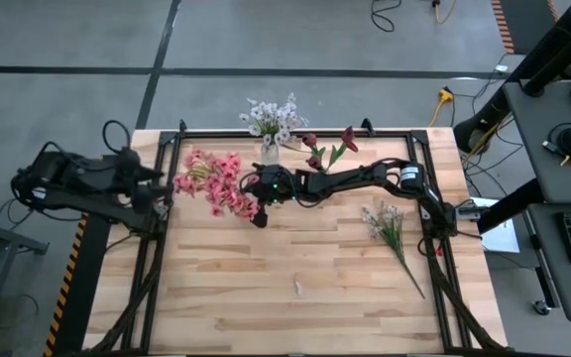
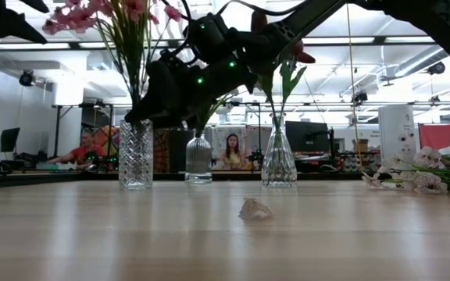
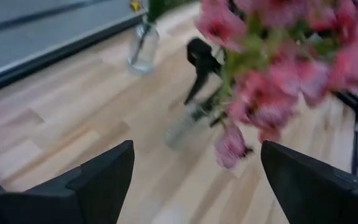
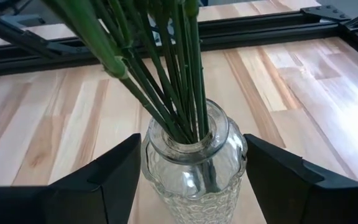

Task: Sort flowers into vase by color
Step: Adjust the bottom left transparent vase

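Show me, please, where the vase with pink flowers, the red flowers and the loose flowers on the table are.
vase with pink flowers (image 2: 136, 160), low view, on its glass body.
red flowers (image 1: 349, 140), high view, on one bloom.
loose flowers (image 1: 385, 222), high view, on the blossoms.

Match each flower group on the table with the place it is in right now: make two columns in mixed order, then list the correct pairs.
Column one:
1. pink flowers
2. dark red blooms
3. white flowers
4. loose pale stem

Column two:
A. lying flat on the table, right side
B. in the cut-glass vase between the right gripper's open fingers
C. in the rear middle vase
D. in the vase right of the middle one

Pairs: 1-B, 2-D, 3-C, 4-A
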